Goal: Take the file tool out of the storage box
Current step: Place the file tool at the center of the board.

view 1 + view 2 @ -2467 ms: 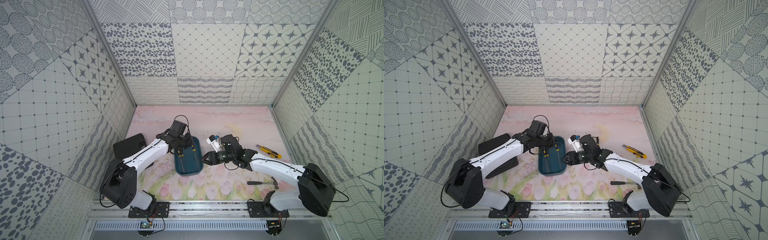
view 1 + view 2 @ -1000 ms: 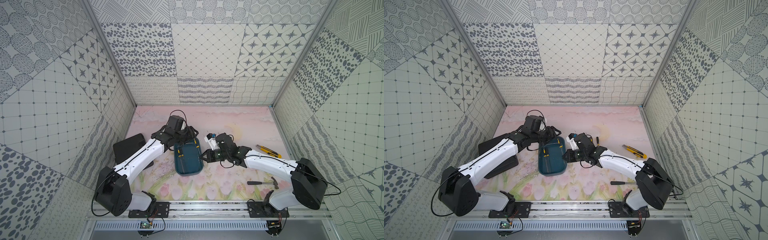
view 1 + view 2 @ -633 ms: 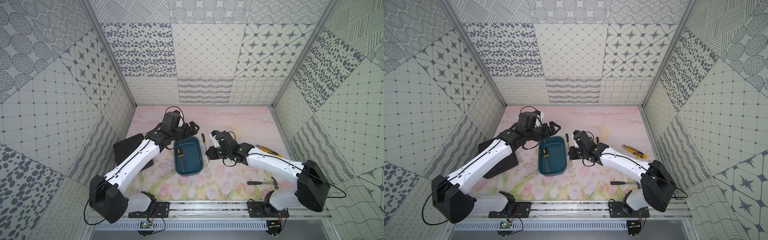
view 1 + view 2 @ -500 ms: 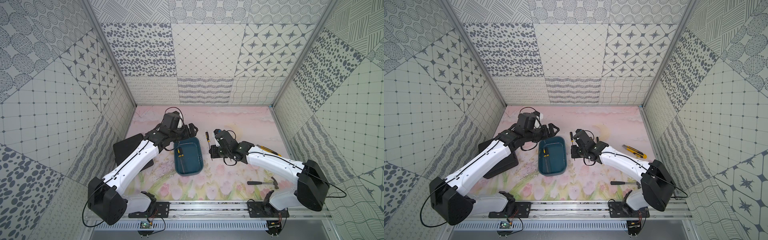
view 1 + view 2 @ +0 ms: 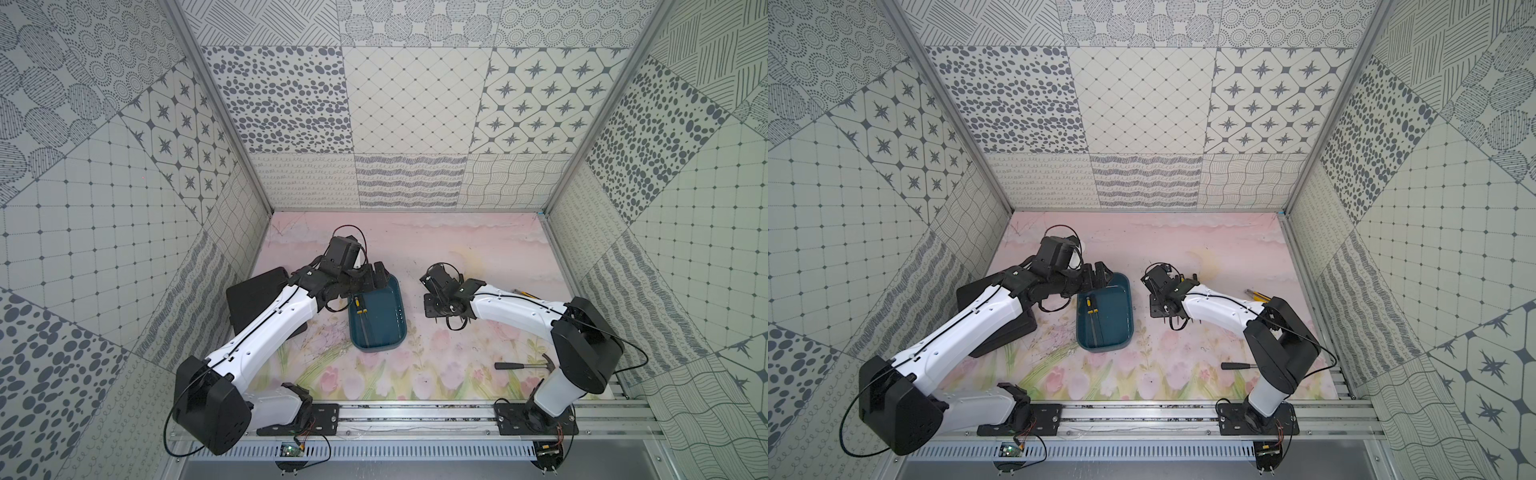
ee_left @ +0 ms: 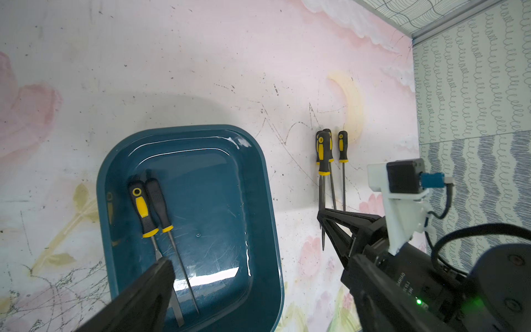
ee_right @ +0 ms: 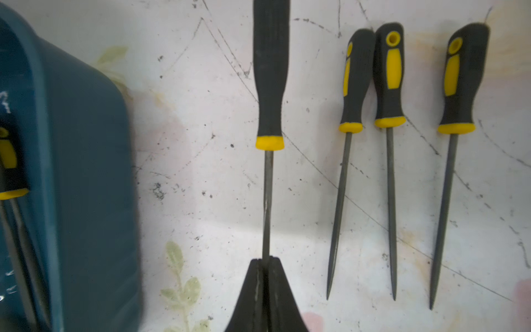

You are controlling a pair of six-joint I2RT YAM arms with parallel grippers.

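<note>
1. Your file tool is out of the storage box. It hangs over the bare strip of surface between the box's right side and three files laid side by side. Whether it touches the surface, you cannot tell.
2. Your right gripper is pinched tight on the file's metal shank, with the handle pointing away from it.
3. The handle is black with a yellow collar and carries no writing you can read. The white lettering on the right arm's black housing is too small to make out.
4. The box sits near the middle of the surface. Two black-and-yellow tools lie along its left wall, and the rest of its floor is bare.
5. Your left gripper is spread wide and holds nothing. It hovers over the box's far rim.
6. A flat black case lies by the left edge, under the left arm. A utility knife lies toward the right edge, partly behind the right arm. A hammer lies near the front right corner.
</note>
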